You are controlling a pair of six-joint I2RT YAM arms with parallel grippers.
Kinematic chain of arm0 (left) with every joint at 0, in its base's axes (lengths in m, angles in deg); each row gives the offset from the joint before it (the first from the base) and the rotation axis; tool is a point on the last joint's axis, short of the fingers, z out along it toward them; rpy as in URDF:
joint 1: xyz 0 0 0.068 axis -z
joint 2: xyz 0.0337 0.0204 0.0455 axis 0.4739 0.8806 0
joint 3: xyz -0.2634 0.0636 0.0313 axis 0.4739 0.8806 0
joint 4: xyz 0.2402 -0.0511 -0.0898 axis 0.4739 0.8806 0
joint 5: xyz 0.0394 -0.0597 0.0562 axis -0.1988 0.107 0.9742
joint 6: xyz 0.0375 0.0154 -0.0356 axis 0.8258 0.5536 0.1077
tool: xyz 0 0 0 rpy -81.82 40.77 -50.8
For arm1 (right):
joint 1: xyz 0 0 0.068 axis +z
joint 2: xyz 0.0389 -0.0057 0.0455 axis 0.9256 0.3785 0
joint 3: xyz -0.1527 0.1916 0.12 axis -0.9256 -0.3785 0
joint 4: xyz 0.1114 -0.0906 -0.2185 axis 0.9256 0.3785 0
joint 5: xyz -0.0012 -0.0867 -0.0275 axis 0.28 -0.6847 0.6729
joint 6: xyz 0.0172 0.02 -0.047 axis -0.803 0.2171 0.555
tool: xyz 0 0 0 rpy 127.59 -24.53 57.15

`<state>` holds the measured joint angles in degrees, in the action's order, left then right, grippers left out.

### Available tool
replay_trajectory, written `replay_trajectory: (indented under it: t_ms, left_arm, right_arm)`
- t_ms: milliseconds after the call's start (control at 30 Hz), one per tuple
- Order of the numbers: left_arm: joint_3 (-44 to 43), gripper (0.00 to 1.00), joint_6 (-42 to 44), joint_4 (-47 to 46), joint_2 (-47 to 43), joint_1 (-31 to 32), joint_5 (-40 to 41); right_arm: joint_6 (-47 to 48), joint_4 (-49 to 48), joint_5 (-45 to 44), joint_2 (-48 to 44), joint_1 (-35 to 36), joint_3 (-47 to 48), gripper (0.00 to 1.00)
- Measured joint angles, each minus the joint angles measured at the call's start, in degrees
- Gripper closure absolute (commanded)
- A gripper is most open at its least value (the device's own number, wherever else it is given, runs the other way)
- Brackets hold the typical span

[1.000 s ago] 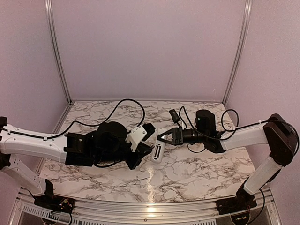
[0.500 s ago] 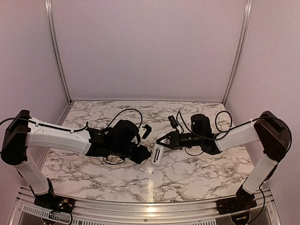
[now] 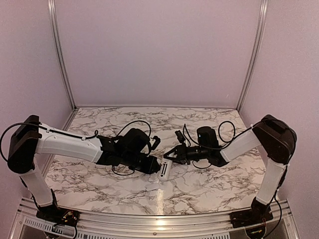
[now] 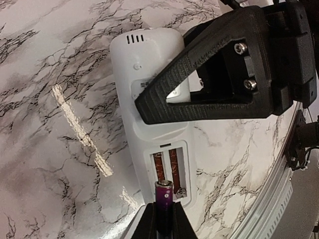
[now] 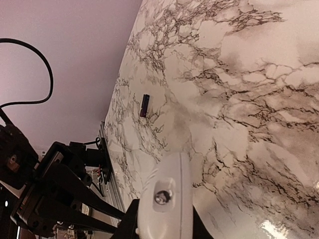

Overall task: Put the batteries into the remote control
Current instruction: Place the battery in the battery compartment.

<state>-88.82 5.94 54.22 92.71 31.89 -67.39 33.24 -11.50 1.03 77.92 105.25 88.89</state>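
Counted on one marble-patterned table point(image 3: 209, 184): one white remote control point(image 4: 127, 74) and two black-and-white robot arms, the left arm point(image 3: 65, 144) and the right arm point(image 3: 239, 142). There are two grippers, one per arm, the left gripper point(image 4: 163, 219) and the right gripper point(image 5: 163, 224), each with two fingers. Two batteries show in all, one battery point(image 4: 164, 191) in the left wrist view and a second battery point(image 5: 144, 105) in the right wrist view. The remote has one open battery bay point(image 4: 169, 172) with two slots side by side. Two screws point(image 4: 239, 48) sit on the one right finger visible from the left wrist.
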Motion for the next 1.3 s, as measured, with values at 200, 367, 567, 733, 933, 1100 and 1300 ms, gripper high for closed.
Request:
replay_trajectory:
  t_ms: [200,367,567,733,933,1100,1300]
  left_arm:
    - [-0.48,1.00,-1.55,0.68,1.57,-1.20,-0.70]
    - [-1.29,1.00,-2.01,1.44,2.38,-1.25,-0.76]
    - [-1.92,1.00,-2.62,1.53,3.15,-1.22,-1.66]
    - [-2.36,1.00,-3.02,1.64,3.96,-1.25,-2.23]
    - [-4.96,0.98,-3.48,3.80,6.16,-1.25,-2.40]
    - [-6.23,0.93,-4.70,5.38,6.71,-1.31,-0.94]
    - [-8.24,0.88,-5.81,7.26,7.61,-1.27,1.25]
  right_arm:
    - [-2.08,-1.92,0.83,0.94,0.00,0.13,1.00]
    - [-3.08,-2.34,0.94,1.60,0.00,0.31,1.00]
    - [-3.69,-2.56,0.81,2.32,0.00,0.52,1.00]
    - [-4.22,-2.78,0.44,2.82,0.00,0.92,1.00]
    - [-4.44,-2.58,-1.11,2.84,-0.02,0.92,1.00]
    - [-5.20,-2.82,-1.84,3.06,-0.02,0.92,1.00]
    - [-6.64,-4.11,-1.86,4.00,-0.04,0.92,1.00]
